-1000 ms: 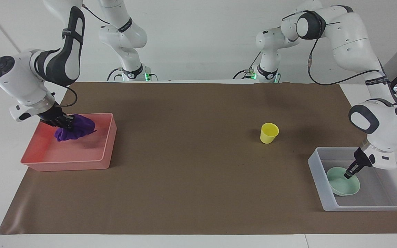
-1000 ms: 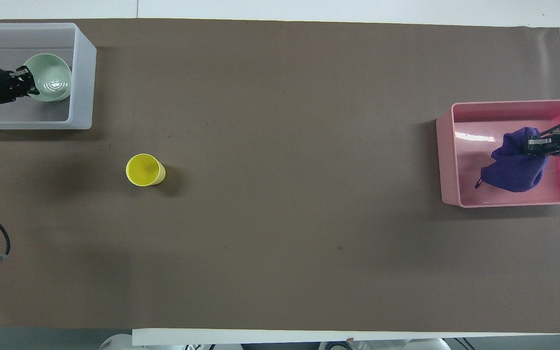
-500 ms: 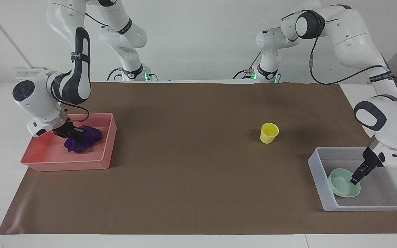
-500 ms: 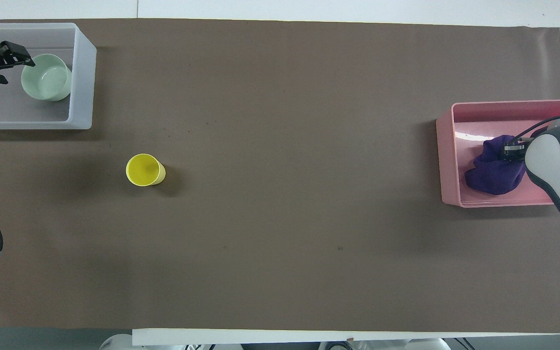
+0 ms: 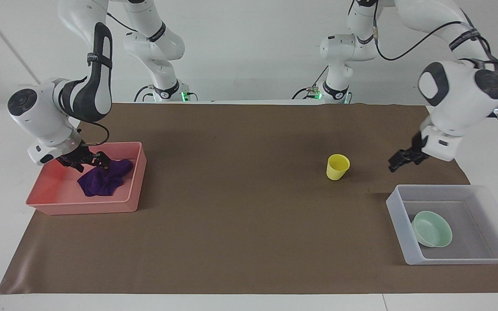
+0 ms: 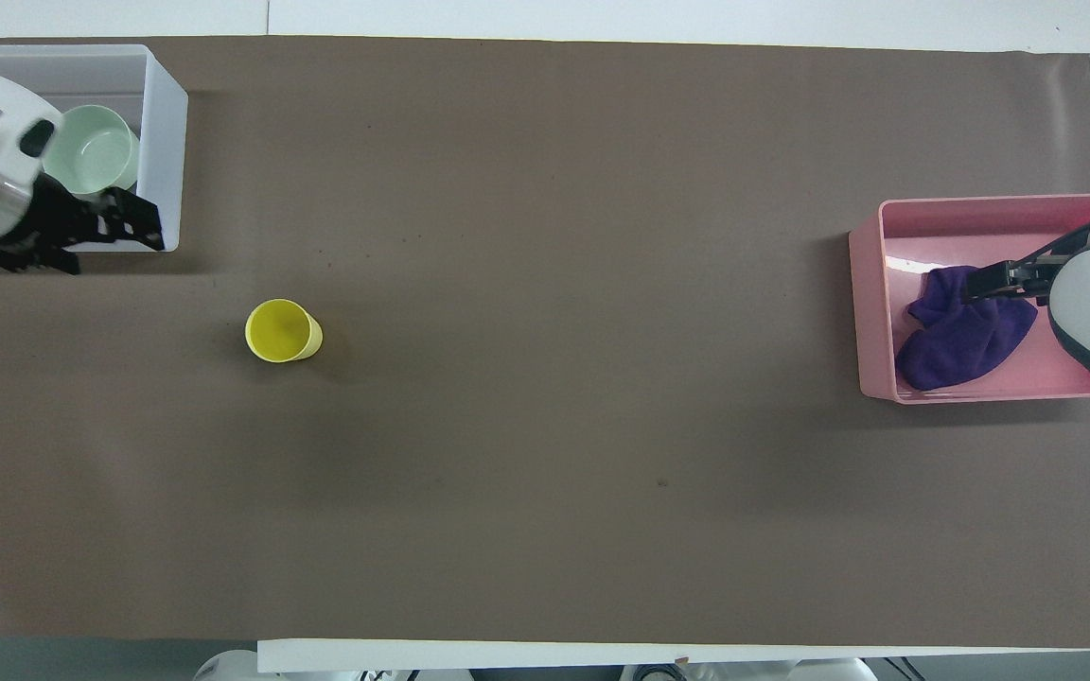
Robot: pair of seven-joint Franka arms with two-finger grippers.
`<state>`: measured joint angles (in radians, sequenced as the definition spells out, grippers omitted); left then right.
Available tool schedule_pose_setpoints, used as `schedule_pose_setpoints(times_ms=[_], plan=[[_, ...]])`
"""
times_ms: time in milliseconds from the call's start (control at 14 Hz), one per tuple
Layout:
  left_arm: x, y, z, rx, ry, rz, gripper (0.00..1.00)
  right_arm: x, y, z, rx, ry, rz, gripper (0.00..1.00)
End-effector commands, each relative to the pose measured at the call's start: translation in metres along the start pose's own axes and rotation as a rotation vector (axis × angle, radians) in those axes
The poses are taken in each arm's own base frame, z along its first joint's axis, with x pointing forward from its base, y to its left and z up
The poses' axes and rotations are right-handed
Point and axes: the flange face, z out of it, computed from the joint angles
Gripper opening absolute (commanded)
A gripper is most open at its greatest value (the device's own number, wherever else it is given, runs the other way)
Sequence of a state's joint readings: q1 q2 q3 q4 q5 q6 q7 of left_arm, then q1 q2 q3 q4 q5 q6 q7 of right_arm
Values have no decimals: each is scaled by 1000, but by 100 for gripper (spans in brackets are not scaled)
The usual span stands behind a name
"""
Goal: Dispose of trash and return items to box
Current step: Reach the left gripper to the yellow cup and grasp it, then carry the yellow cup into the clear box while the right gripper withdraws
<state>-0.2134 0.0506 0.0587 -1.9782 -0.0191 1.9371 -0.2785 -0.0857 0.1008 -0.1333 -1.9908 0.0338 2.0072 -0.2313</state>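
The purple cloth (image 5: 102,181) lies loose on the floor of the pink tub (image 5: 80,208) at the right arm's end of the table. My right gripper (image 5: 87,163) is open just above the cloth's edge and holds nothing; it also shows in the overhead view (image 6: 990,284), with the cloth (image 6: 961,331) beneath it. The mint-green bowl (image 5: 432,228) rests in the clear box (image 5: 400,224). My left gripper (image 5: 397,162) is open, empty and raised over the mat between the box and the yellow cup (image 5: 337,167). The cup stands upright on the mat.
A brown mat covers the table. In the overhead view the left gripper (image 6: 114,241) covers the corner of the clear box (image 6: 162,142) nearest the robots. The cup (image 6: 282,330) stands nearer to the robots than the box, and the bowl (image 6: 96,151) is in the box.
The left gripper let go of the bowl, rose out of the clear box and moved toward the cup. The right gripper opened, and the cloth dropped crumpled into the pink tub.
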Motion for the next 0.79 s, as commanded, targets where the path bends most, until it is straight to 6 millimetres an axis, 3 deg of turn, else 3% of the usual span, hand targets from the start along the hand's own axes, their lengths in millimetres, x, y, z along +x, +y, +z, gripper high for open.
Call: schedule_pose_setpoints(times_ms=[0,214,357,429,571,643,714], plan=[[-70,2,61,-4,55,2,100,9,-50,-31,5,-27,-35,100],[-78,27,77,-9,73,-12,100,11,-103,-58,1,-63,-18,100],[-80,35,79,-13,82,-33,100,7,-125,-84,-3,-78,-19,100],[-81,35,81,-12,79,-36,96,5,-125,-96,-2,-93,-20,100],[-87,39,87,-7,68,-58,13,-9,-124,-131,-10,-115,-32,100],[-87,41,87,-11,76,-58,3,-18,-120,-147,-7,-123,-36,100],[-85,42,85,-19,92,-61,0,-31,-117,-161,-4,-132,-63,100]])
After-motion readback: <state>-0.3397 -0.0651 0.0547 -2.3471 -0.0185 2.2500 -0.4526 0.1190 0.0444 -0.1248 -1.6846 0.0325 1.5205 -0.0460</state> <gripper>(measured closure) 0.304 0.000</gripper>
